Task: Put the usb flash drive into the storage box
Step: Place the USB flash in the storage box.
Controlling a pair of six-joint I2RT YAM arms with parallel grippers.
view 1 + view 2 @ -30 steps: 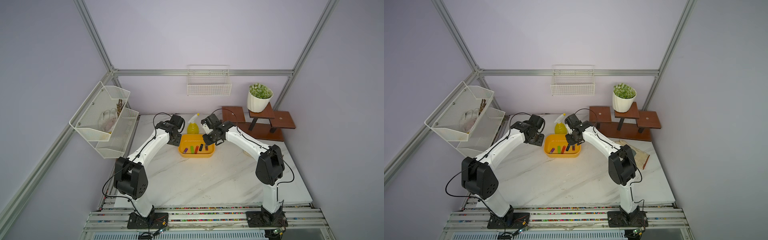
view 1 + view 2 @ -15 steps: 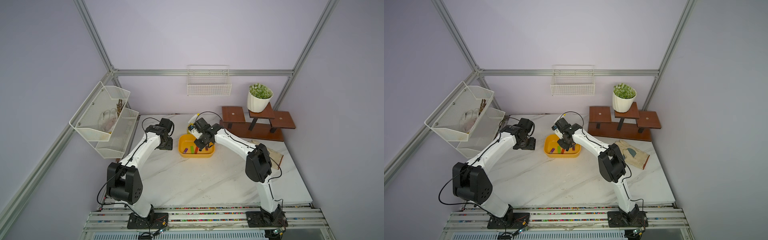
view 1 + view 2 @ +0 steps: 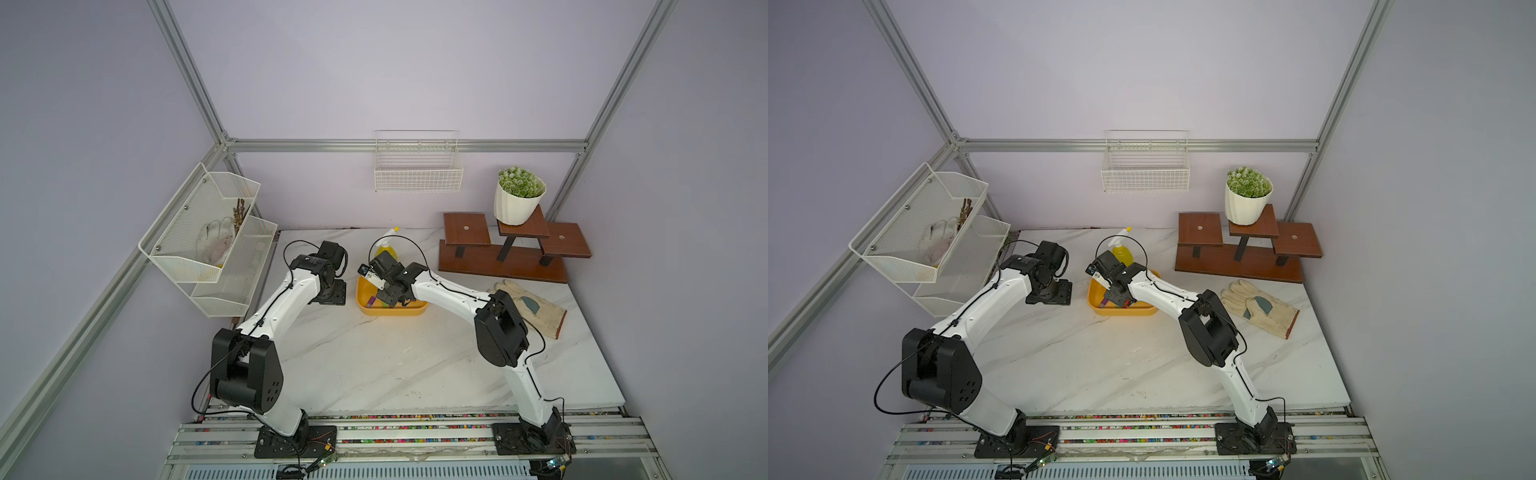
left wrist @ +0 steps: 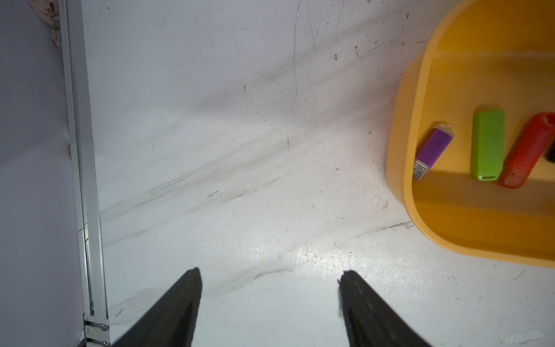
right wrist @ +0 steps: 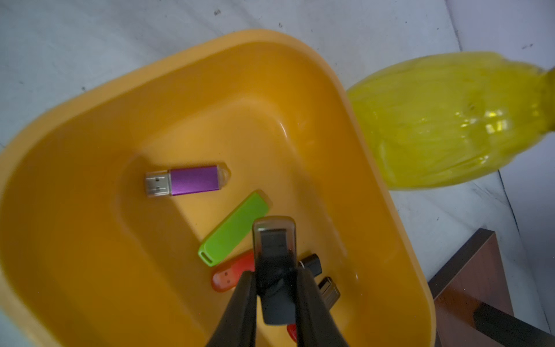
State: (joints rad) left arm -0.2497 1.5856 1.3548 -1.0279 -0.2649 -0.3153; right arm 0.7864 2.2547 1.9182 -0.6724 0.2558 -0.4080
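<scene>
Because drop must land inside walls, right gripper [image 5: 276, 279] hangs over storage box [image 5: 75, 180] interior, clenched on usb flash drive [image 5: 274, 240] (dark body, smoky cap). Pinch sits on rear sides, likely so front juts free for clean release. Drive above box floor, over green drive [image 5: 234, 228], not yet resting. Long axis in line with gripper, capped end leading down toward box floor. Empty left gripper [image 4: 270, 276] spread over table [image 4: 240, 150] just beside box, likely out of drop path.

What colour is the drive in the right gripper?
Black flash drive, translucent smoky cap; right wrist view shows it best.
</scene>
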